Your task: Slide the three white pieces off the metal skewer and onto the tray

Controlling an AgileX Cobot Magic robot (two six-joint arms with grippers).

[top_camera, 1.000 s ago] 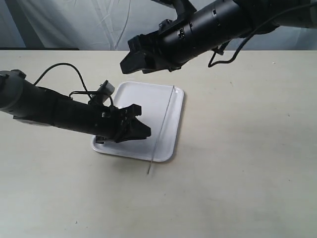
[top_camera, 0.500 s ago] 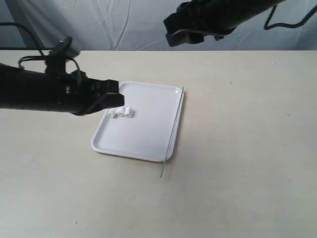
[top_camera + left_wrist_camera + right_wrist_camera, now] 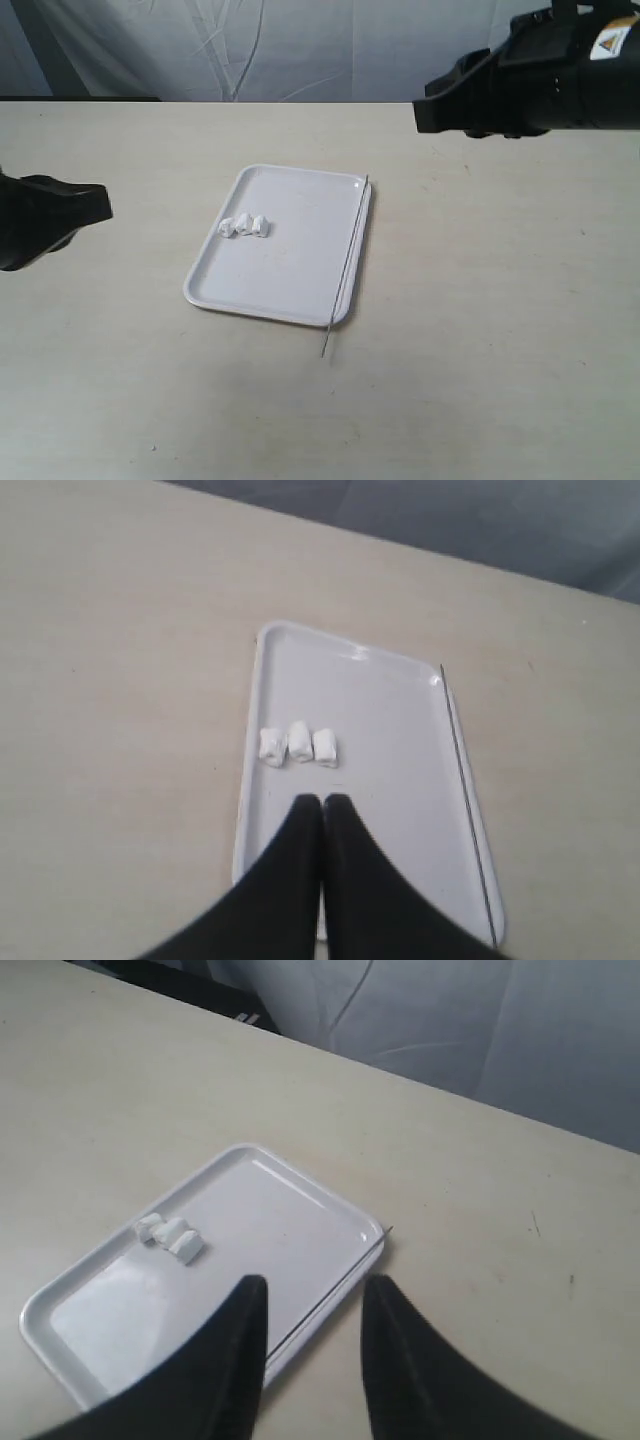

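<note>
The white tray [image 3: 290,290] lies mid-table. Three white pieces [image 3: 245,226] sit side by side on its left part, also seen in the left wrist view [image 3: 298,745] and the right wrist view [image 3: 170,1236]. The thin metal skewer [image 3: 346,262] rests bare along the tray's right rim, its near end poking past the front edge. My left gripper [image 3: 100,205] is far left of the tray, shut and empty [image 3: 322,802]. My right gripper [image 3: 422,110] hovers high at the back right, open with nothing between its fingers [image 3: 312,1285].
A beige tabletop [image 3: 480,330] surrounds the tray. A pale cloth backdrop [image 3: 250,50] hangs behind the table's far edge.
Both arms have pulled away from the tray, the left one to the left, the right one to the right. The three white pieces, earlier hidden by the left arm, now show on the tray.
</note>
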